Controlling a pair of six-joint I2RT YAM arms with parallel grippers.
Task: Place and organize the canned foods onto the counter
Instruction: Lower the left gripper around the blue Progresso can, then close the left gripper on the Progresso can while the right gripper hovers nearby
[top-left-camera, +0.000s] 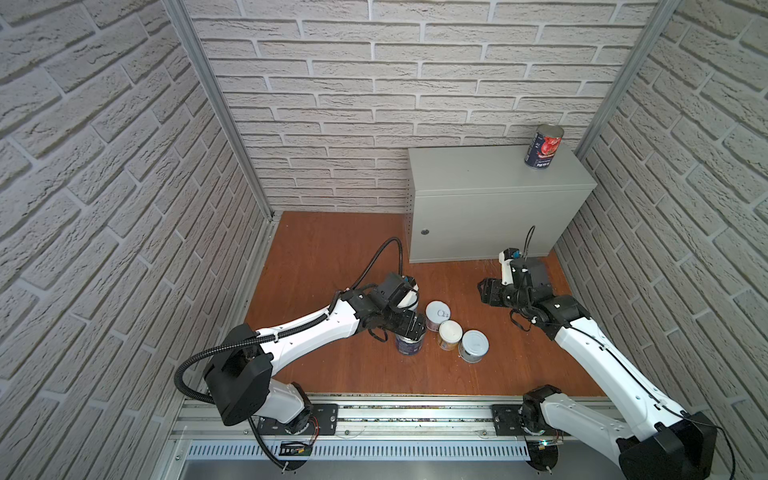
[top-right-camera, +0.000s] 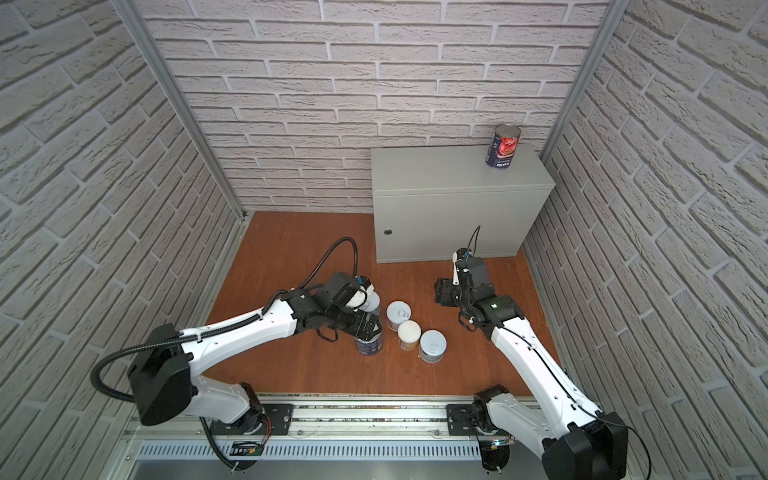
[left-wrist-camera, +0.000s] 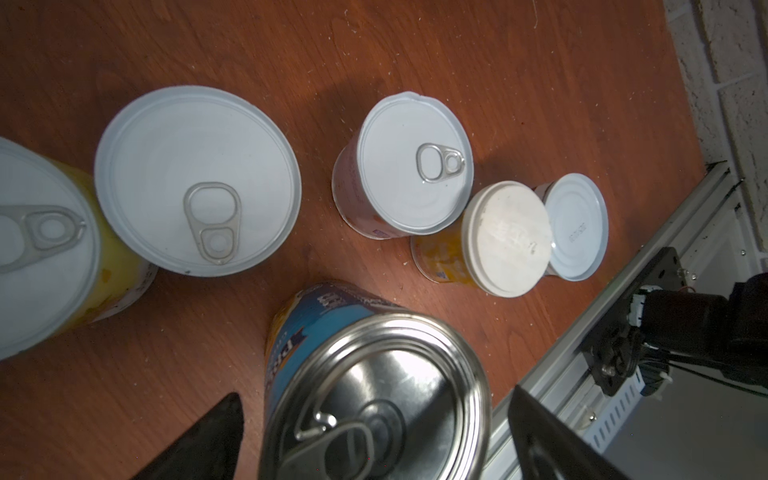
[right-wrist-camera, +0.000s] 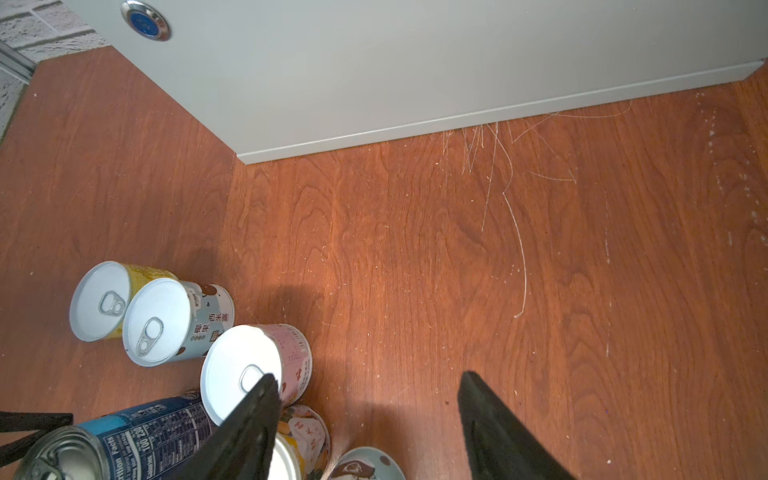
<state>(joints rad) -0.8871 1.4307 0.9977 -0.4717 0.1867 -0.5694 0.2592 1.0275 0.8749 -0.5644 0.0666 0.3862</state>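
Observation:
One dark-blue canned food (top-left-camera: 543, 147) (top-right-camera: 503, 147) stands on the back right of the grey counter (top-left-camera: 478, 178) (top-right-camera: 436, 178). On the wooden floor my left gripper (top-left-camera: 409, 328) (left-wrist-camera: 376, 395) is open, its fingers on either side of a second blue can (left-wrist-camera: 316, 324) (right-wrist-camera: 137, 428) with a silver top, a small gap on each side. Beside it stand several short white-lidded cans: yellow (left-wrist-camera: 41, 249), white (left-wrist-camera: 197, 178), pink (top-left-camera: 437, 315) (left-wrist-camera: 411, 166), orange (top-left-camera: 449, 334) (left-wrist-camera: 503, 239), grey (top-left-camera: 473, 345) (left-wrist-camera: 575, 226). My right gripper (top-left-camera: 484, 291) (right-wrist-camera: 369, 376) is open over bare floor, right of the cans.
Brick-patterned walls close in the left, back and right. The counter's door with its round lock (top-left-camera: 424, 232) (right-wrist-camera: 145, 25) faces the front. An aluminium rail (top-left-camera: 395, 411) carrying both arm bases runs along the front edge.

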